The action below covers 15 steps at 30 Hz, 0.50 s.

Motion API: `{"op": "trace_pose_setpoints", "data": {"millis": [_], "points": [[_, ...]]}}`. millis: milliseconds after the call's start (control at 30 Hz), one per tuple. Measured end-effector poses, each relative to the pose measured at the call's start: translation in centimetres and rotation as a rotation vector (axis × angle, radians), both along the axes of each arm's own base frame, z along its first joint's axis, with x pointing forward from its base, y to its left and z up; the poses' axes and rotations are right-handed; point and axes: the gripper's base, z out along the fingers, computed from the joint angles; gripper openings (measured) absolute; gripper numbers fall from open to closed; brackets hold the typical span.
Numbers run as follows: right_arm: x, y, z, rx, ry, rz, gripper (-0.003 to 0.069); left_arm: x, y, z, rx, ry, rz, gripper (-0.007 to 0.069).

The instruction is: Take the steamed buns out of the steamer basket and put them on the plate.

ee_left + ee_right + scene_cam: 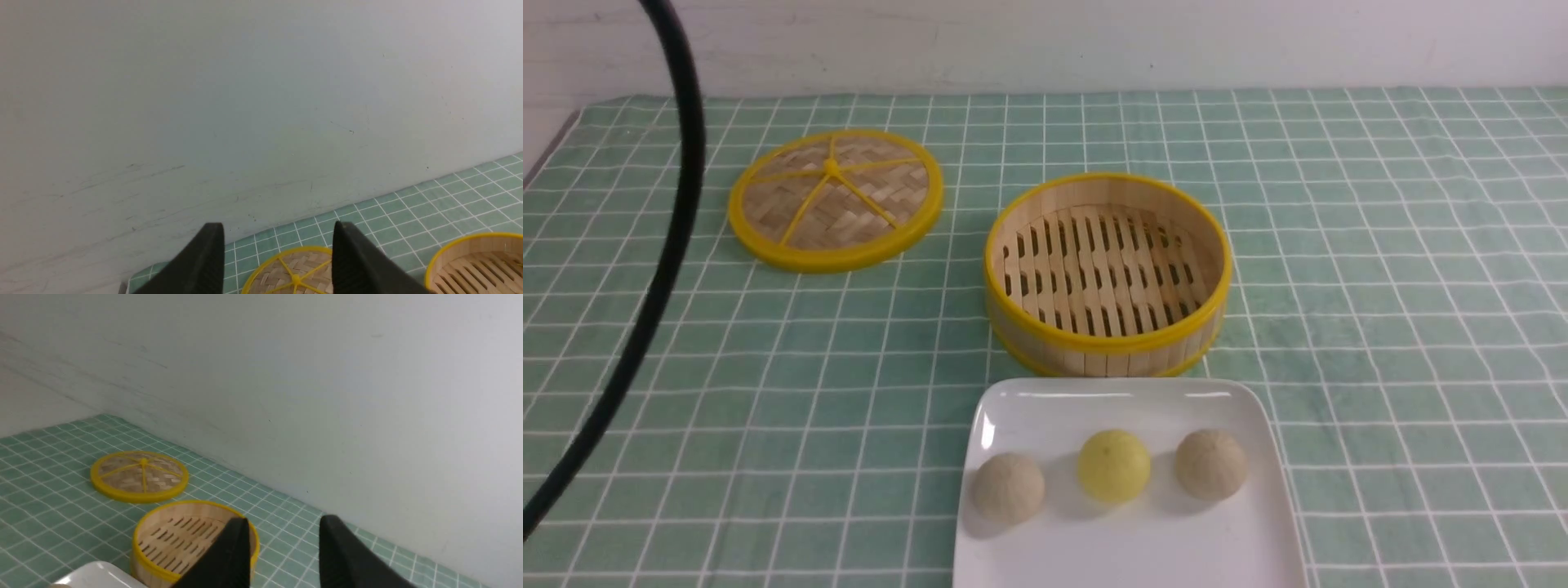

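Beside steamer basket (1107,347), flat lid (836,198), cable (690,180), left fingers (204,261) spread, right fingers (229,559) seemingly spread

The desk (1380,245) is green gridded in white, the plate (1127,547) white, two steamed buns (1008,487) beige and one yellow, the tan steamer basket (1107,347) and woven lid (836,200) yellow-rimmed.

Three buns (1112,467) on plate (1029,408), steamer basket (1107,343) behind.

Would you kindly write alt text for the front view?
A white plate holds a row of three: left beige bun, yellow bun, right beige bun. Behind it stands the empty steamer basket, its lid lying farther left on green checked cloth.
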Motion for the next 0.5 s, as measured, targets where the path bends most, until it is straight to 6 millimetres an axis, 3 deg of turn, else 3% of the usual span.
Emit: {"op": "trace_pose_setpoints", "data": {"millis": [233, 500], "points": [[4.1, 0.2, -5.7, -0.009, -0.004, -0.182, 0.0238, 0.8, -0.2, -0.5, 0.009, 0.042, 0.006, 0.0380], [6.4, 0.5, -10.2, 0.003, 0.066, -0.267, 0.0222, 2.1, -0.6, -1.1, 0.025, 0.096, 0.012, 0.0380]]}}
